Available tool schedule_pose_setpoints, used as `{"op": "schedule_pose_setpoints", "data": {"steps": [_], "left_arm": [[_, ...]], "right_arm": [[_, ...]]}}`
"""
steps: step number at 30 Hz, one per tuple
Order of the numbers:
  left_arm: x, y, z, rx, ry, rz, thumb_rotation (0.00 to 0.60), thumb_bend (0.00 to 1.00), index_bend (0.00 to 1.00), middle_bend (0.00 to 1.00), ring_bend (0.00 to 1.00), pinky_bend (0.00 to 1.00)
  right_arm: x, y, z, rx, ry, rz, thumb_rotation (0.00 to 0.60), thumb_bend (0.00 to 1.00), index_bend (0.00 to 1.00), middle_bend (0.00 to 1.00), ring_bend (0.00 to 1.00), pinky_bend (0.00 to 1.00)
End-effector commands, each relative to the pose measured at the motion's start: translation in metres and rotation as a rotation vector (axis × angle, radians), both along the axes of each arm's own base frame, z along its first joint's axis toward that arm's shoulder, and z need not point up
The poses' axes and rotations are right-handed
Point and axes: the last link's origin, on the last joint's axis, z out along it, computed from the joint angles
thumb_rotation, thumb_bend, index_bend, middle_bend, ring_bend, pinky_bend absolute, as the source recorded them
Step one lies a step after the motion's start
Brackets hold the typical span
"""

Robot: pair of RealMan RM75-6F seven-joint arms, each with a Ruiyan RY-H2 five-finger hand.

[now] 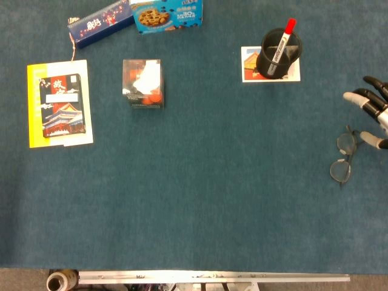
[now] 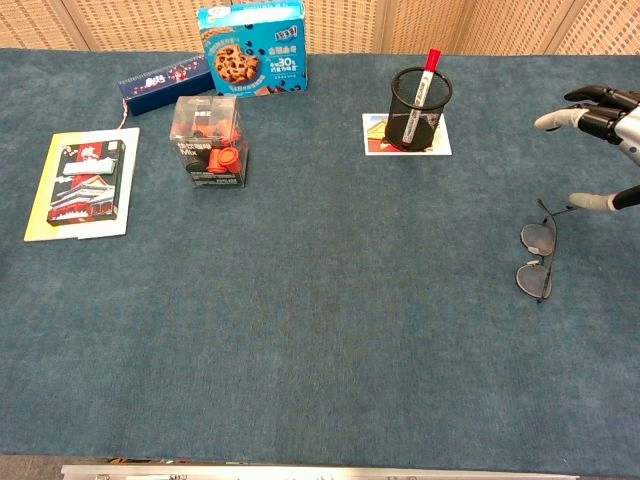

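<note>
My right hand [image 1: 373, 112] [image 2: 605, 140] hangs at the right edge of both views with its fingers spread and nothing in them. Its thumb tip reaches down close to the far arm of a pair of wire-framed glasses [image 1: 342, 156] [image 2: 536, 260] lying on the blue cloth just below and to the left of it. Whether the thumb touches the frame I cannot tell. My left hand is in neither view.
A black mesh pen cup [image 1: 279, 53] with a red-capped marker stands on a card at the back right. A clear box of orange parts [image 1: 143, 83], a cookie box [image 1: 166, 14], a long blue box [image 1: 100, 23] and a booklet [image 1: 59, 103] occupy the left.
</note>
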Motion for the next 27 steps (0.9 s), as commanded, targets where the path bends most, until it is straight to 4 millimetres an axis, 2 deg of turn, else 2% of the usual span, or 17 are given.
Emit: {"op": "schedule_pose_setpoints", "data": {"steps": [1,10,27], "left_arm": [[0.000,0.000,0.000,0.001,-0.001,0.000,0.600,0.52,0.52,0.53,0.50,0.63],[0.000,0.000,0.000,0.000,0.000,-0.001,0.600,0.52,0.52,0.53,0.50,0.63],[0.000,-0.001,0.001,0.004,-0.006,-0.001,0.600,0.52,0.52,0.53,0.50,0.63]], "right_arm": [[-0.002,0.004,0.002,0.003,0.006,-0.005,0.600,0.11,0.24,0.31,0.14,0.29],[-0.009,0.012,0.000,0.025,0.027,-0.035,0.600,0.11,0.24,0.31,0.14,0.29],[-0.023,0.022,-0.016,0.091,0.051,-0.089,0.600,0.11,0.24,0.31,0.14,0.29]]}}
